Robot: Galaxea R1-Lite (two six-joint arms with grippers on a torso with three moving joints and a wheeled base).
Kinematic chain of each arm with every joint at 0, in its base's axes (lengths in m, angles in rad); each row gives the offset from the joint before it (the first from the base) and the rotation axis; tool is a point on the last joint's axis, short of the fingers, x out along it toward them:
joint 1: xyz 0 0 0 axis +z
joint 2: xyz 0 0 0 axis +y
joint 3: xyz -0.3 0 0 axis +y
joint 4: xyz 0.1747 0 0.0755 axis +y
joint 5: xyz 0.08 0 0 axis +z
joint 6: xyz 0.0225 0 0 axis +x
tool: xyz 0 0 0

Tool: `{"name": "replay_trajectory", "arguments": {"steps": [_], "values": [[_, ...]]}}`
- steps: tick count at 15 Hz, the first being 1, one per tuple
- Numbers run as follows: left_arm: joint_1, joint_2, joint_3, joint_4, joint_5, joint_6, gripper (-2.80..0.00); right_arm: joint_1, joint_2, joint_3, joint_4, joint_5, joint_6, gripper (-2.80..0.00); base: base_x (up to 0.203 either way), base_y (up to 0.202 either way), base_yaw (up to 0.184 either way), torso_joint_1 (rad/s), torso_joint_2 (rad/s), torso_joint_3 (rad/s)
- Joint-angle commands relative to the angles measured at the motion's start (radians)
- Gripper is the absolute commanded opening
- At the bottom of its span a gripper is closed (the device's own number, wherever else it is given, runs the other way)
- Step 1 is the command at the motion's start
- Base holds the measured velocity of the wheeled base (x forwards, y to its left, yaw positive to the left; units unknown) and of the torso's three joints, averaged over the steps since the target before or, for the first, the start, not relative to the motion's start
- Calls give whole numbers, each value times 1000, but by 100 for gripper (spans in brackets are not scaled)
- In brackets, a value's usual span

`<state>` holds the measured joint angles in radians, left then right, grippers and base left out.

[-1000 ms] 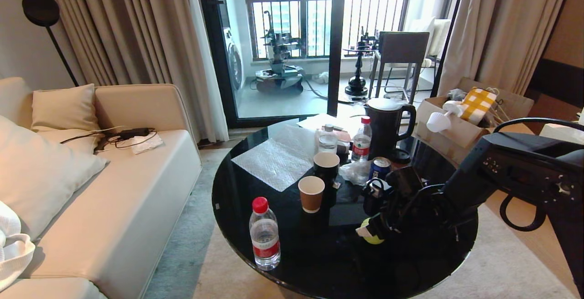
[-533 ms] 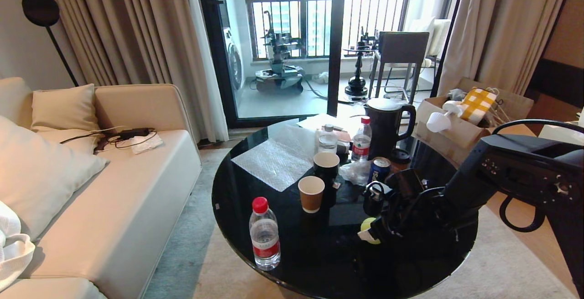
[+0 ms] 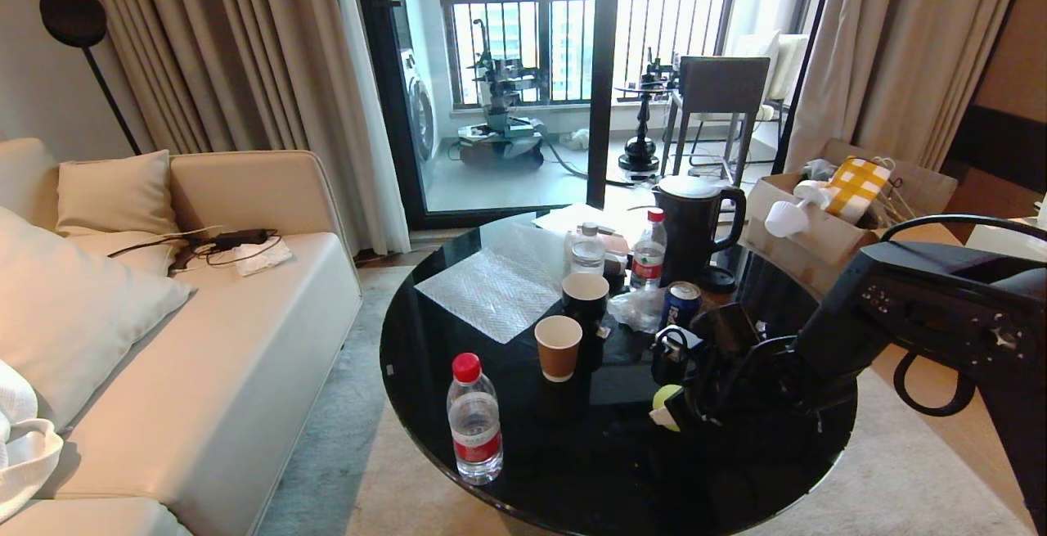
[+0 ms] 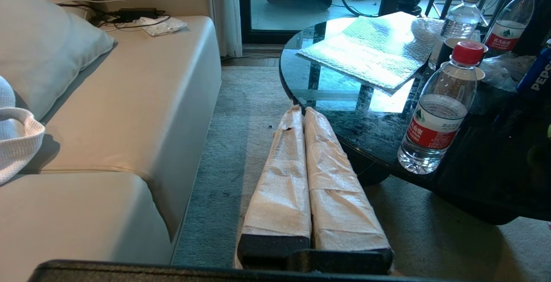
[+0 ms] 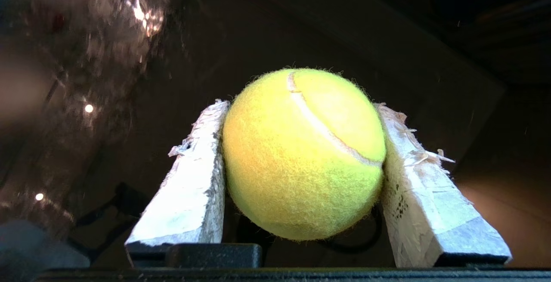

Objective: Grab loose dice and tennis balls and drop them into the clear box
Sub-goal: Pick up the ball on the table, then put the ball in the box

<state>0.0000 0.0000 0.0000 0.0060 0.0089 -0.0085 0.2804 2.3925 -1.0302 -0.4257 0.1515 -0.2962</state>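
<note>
Right gripper is low over the round black glass coffee table, on the side of it nearest the robot. Its tape-wrapped fingers press against both sides of a fuzzy yellow-green tennis ball; jaws clamped on the ball. In the head view only a small arc of that ball shows at the gripper tip, just off the table's near right portion. Whether the ball is touching the glass or clear of it cannot be told.

Left gripper hangs beside the table's left edge, above the grey-green carpet, its two wrapped fingers pressed together with nothing between them.

On the table, relative to the brown paper cup near its centre: a clear water bottle with a red cap stands nearer the robot and to the left; a black mug is just behind the cup; a sheet of bubble wrap lies farther back to the left; a black electric kettle stands at the far right.

The clear box and the dice cannot be made out in any view.
</note>
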Motion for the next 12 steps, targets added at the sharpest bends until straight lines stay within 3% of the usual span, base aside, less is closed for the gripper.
{"name": "replay_trajectory", "arguments": {"steps": [1,5,9,12], "values": [[0,0,0,0,0,-1,-280,1,-47,30,-6,0,0,-280,0,0,0,0,0,0],[0,0,0,0,0,-1,-280,-18,-166,111,-24,-5,37,-280,0,0,0,0,0,0],[0,0,0,0,0,-1,-280,-69,-570,280,-28,-26,133,-280,0,0,0,0,0,0],[0,0,0,0,0,-1,-280,-109,-719,409,-27,-58,209,-280,0,0,0,0,0,0]]}}
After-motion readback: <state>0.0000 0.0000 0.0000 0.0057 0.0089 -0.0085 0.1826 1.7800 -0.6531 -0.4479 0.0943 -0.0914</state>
